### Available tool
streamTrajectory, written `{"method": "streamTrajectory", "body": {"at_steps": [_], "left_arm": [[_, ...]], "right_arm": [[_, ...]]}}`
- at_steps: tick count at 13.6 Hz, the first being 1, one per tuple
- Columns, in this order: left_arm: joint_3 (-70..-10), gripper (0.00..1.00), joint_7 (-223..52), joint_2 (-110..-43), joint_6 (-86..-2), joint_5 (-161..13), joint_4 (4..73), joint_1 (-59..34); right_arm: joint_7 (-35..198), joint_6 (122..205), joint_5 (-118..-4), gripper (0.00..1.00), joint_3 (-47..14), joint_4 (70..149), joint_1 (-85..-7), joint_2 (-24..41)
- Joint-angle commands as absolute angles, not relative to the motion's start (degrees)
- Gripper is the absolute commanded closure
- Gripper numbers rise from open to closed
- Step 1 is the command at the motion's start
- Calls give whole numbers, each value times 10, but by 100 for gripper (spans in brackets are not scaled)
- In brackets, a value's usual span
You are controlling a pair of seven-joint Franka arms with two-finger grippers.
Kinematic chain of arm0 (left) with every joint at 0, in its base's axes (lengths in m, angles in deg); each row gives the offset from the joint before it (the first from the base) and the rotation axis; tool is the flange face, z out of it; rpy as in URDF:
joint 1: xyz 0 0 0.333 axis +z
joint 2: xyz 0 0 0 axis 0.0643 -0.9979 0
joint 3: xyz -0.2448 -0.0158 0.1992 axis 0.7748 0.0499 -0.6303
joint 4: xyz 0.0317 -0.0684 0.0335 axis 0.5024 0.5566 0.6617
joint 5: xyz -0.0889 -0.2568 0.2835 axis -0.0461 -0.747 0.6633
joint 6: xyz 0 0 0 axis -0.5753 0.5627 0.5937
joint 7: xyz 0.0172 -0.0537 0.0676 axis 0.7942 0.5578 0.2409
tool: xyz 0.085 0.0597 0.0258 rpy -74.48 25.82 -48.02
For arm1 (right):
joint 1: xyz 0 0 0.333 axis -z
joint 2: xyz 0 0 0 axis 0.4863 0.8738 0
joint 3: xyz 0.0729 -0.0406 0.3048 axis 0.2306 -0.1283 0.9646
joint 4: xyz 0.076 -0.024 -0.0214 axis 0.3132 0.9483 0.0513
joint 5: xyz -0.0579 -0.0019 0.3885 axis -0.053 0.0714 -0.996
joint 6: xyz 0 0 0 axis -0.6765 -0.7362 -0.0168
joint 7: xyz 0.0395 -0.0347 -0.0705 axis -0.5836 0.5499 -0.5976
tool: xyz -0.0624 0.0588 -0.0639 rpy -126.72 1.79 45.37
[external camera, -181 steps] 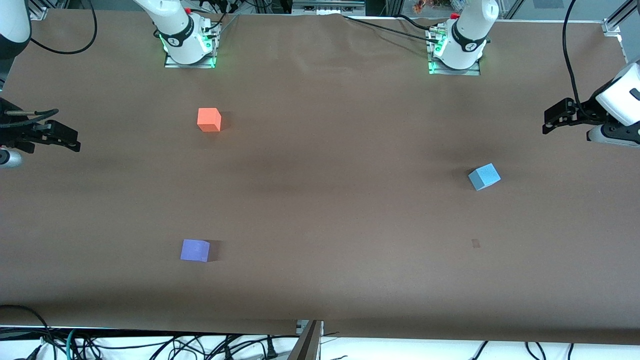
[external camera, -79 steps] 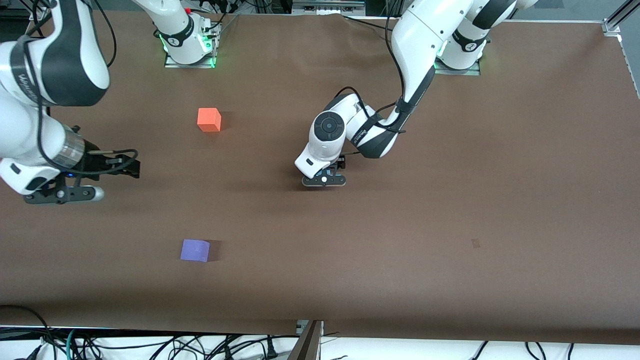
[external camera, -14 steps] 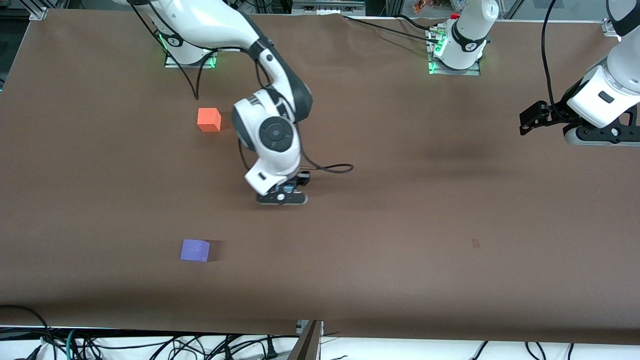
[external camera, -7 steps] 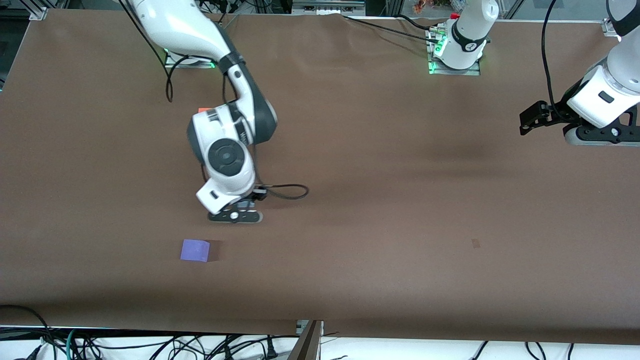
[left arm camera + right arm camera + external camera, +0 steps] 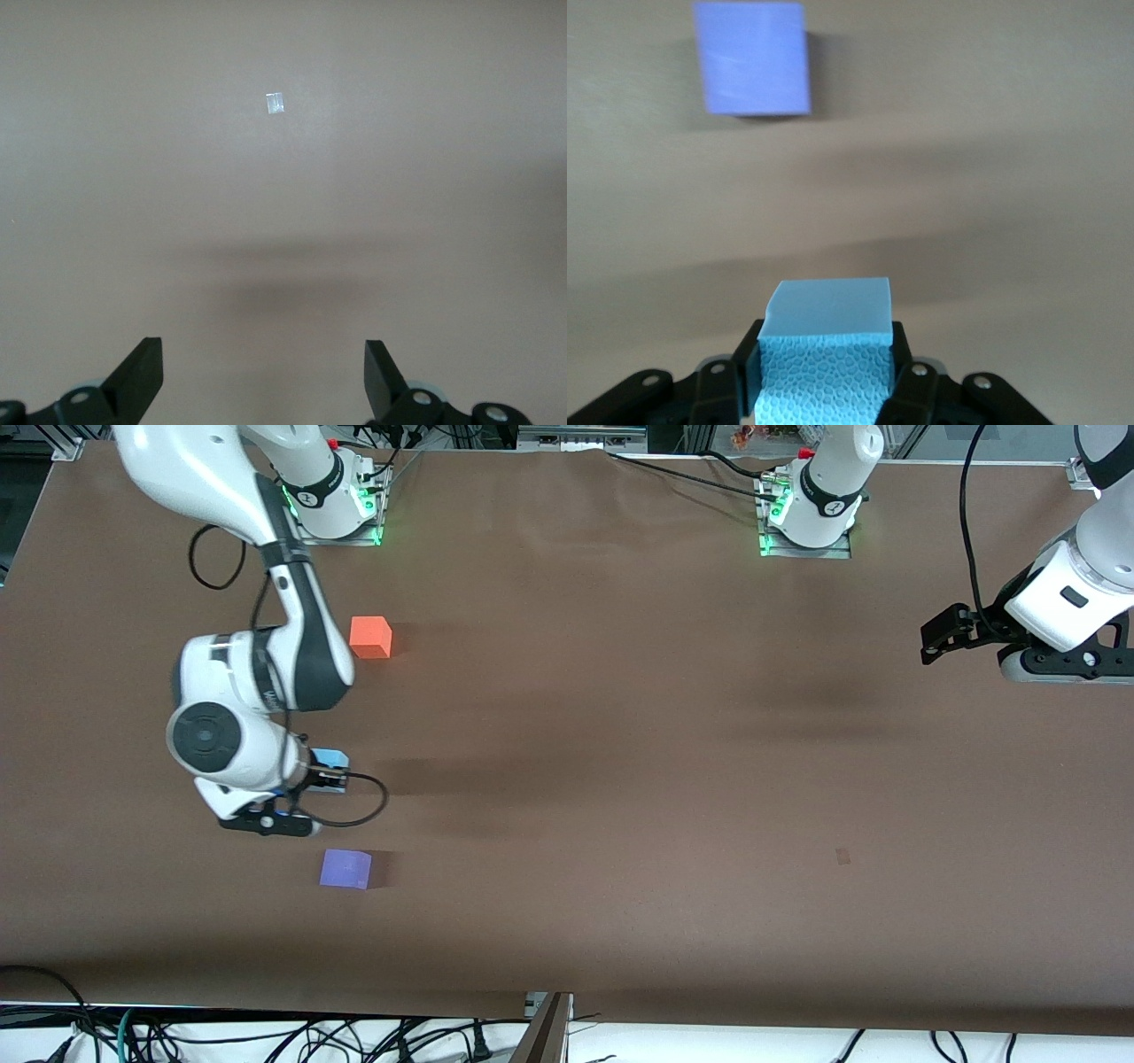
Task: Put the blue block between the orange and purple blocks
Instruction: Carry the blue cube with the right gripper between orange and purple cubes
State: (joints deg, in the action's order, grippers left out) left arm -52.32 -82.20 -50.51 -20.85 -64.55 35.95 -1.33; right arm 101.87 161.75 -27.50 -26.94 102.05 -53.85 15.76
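Note:
My right gripper (image 5: pixel 326 772) is shut on the light blue block (image 5: pixel 333 758) and holds it over the table between the orange block (image 5: pixel 370 638) and the purple block (image 5: pixel 345 868). In the right wrist view the blue block (image 5: pixel 826 341) sits between the black fingers (image 5: pixel 747 363), with the purple block (image 5: pixel 751 57) lying on the table ahead of it. My left gripper (image 5: pixel 932 638) waits open and empty above the left arm's end of the table; its wrist view shows the gripper (image 5: pixel 263 376) with its jaws wide apart over bare table.
The brown table cover (image 5: pixel 620 797) spans the whole scene. A small dark mark (image 5: pixel 842 856) lies toward the left arm's end; the left wrist view shows a small pale mark (image 5: pixel 275 104). Cables hang below the table's near edge.
My right arm has swung from the table's middle toward its own end, carrying the blue block to between the orange and purple blocks. The orange block is uncovered again. The left arm has not moved.

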Motion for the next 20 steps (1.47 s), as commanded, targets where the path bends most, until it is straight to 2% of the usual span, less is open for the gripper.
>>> {"method": "streamTrajectory", "body": {"at_steps": [1,5,10,20], "left_arm": [[-523,0,-809,-501,-207,-652,358,-10],[-523,0,-809,-501,-207,-651,358,-10],[-523,0,-809,-501,-207,-651,358,-10],[-523,0,-809,-501,-207,-651,358,-10]], "right_arm": [[1024,1675,-279,72,-240,1119,-531,106],[1038,1721,-280,72,-209,1189,-505,81],[1039,1812,-284,72,-197,1254,-503,83],[1038,1889,-288,72,-182,1283,-499,106]]}}
